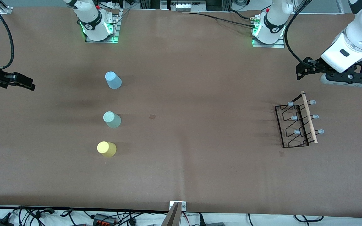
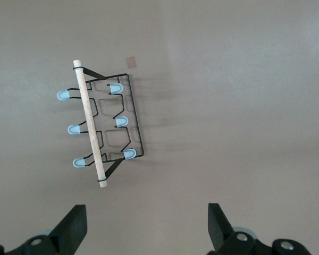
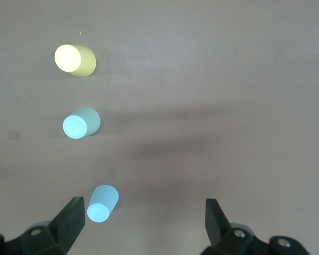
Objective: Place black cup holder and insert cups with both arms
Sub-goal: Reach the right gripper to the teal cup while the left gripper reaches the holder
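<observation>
The black cup holder (image 1: 297, 124) stands on the table toward the left arm's end, wooden rod on top and light-blue-tipped pegs on both sides. My left gripper (image 1: 299, 72) hangs open above the table, short of the holder (image 2: 90, 125) on the robots' side; the left wrist view shows its fingers (image 2: 147, 228) wide apart and empty. Three cups stand in a row toward the right arm's end: light blue (image 1: 113, 80), grey-green (image 1: 112, 119), yellow (image 1: 106, 149). My right gripper (image 1: 30, 84) hovers open beside them, at the table's end. The right wrist view shows the blue cup (image 3: 102, 204) closest to its fingers (image 3: 144, 226), then grey-green (image 3: 81, 123) and yellow (image 3: 74, 59).
The brown table mat (image 1: 200, 94) carries a small dark square mark (image 1: 152, 116) in its middle. Both arm bases (image 1: 101, 26) (image 1: 269, 31) stand along the edge farthest from the front camera. Cables and a metal bracket (image 1: 176, 208) line the nearest edge.
</observation>
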`<state>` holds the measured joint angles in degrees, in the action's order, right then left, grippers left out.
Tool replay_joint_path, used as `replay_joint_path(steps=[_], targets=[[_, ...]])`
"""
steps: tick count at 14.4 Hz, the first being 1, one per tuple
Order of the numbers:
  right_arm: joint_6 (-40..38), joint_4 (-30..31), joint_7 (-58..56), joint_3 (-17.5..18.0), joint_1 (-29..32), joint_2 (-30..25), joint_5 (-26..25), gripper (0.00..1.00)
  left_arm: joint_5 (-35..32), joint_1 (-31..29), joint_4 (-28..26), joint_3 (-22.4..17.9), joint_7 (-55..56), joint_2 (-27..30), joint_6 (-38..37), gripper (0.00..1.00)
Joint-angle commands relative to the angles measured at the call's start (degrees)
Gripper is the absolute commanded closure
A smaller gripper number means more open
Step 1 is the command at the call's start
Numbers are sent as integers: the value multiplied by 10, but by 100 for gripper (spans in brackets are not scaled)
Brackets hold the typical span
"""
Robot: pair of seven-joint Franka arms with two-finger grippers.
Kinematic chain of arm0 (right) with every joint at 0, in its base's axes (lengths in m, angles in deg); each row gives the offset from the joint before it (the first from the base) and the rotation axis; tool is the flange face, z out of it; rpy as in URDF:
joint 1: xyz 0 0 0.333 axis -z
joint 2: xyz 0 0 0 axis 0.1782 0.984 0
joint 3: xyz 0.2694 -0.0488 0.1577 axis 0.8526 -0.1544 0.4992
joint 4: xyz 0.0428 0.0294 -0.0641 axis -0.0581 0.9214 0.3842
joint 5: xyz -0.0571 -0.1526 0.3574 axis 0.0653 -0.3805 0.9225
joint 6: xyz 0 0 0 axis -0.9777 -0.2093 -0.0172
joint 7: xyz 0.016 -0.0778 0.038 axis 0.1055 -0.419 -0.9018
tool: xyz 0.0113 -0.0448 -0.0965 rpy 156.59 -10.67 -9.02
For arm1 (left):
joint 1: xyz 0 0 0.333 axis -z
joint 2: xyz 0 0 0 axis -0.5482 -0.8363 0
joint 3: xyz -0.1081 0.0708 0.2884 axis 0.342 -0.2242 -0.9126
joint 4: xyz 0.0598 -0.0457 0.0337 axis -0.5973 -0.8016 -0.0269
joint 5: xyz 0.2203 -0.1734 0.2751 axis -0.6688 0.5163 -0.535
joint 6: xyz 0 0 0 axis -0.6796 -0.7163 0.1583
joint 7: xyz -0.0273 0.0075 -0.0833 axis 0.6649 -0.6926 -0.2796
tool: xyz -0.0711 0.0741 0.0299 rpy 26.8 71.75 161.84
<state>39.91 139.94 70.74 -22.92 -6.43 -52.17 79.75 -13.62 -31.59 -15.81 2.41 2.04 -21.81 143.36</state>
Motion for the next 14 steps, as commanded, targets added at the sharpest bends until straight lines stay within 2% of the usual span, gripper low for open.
replay_joint_path(steps=[1, 7, 11, 12, 14], targets=[[-6, -3, -9, -1, 0, -1, 4, 0, 4, -2, -9, 1, 0, 12, -4, 0], [-3, 7, -15, 0, -5, 8, 6, 0, 4, -2, -9, 1, 0, 12, -4, 0], [15, 43, -98, 1, -20, 27, 12, 0, 4, -2, -9, 1, 0, 12, -3, 0], [47, 69, -96, 1, -32, 30, 15, 0, 4, -2, -9, 1, 0, 11, -3, 0], [171, 157, -78, 1, -48, 27, 16, 0, 4, -2, -8, 2, 0, 11, -3, 0]])
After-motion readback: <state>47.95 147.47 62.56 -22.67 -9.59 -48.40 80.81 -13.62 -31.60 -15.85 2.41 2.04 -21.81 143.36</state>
